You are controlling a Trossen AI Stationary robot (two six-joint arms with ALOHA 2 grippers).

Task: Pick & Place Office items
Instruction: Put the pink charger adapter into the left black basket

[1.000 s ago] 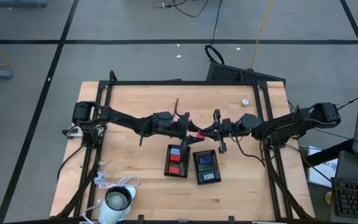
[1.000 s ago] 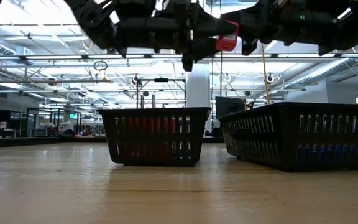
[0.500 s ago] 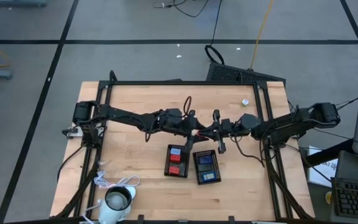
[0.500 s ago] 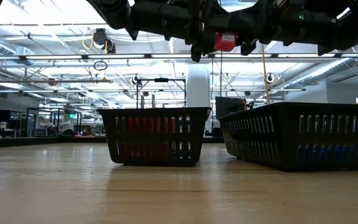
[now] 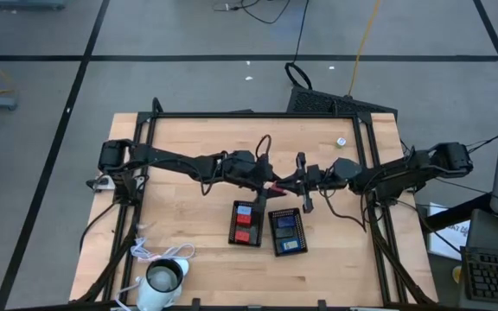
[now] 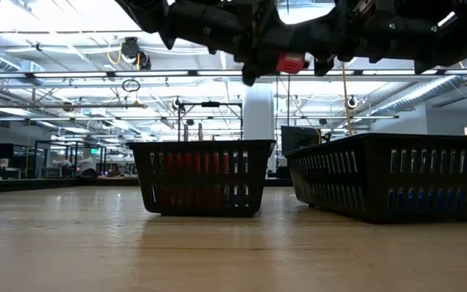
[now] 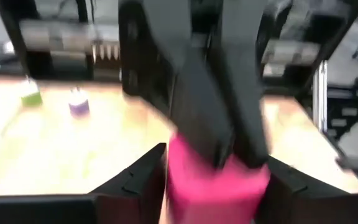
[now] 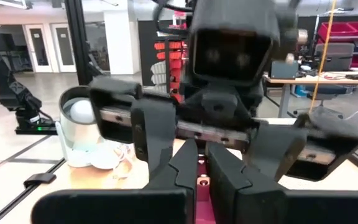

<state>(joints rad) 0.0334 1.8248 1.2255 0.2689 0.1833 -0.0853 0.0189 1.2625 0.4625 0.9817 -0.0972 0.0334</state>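
A red block hangs high over the table's middle, above two black trays. My left gripper reaches in from the table's left and is shut on it; the left wrist view shows the block filling the gap between my fingers. My right gripper comes from the right, shut, with its fingers lying over the block's top. The left tray holds red blocks and a light blue one. The right tray holds blue blocks. My left gripper pinches the red block by two opposite sides between its two fingers. The fingers come nearly level from the table's left, tipped slightly down. The block is lifted clear, far above the trays. My right gripper's shut fingers overlap the block's top; I cannot tell whether they touch it.
A white cup-like thing with a cord stands at the near left corner. A small pale bit lies at the far right. Black frame rails run round the table. Bare wood lies to the left of the trays.
My left gripper has tipped up from slanting downward to nearly level, sunk a little and gone slightly toward the table's right. The red block has stayed about where it was, under my right gripper's fingers.
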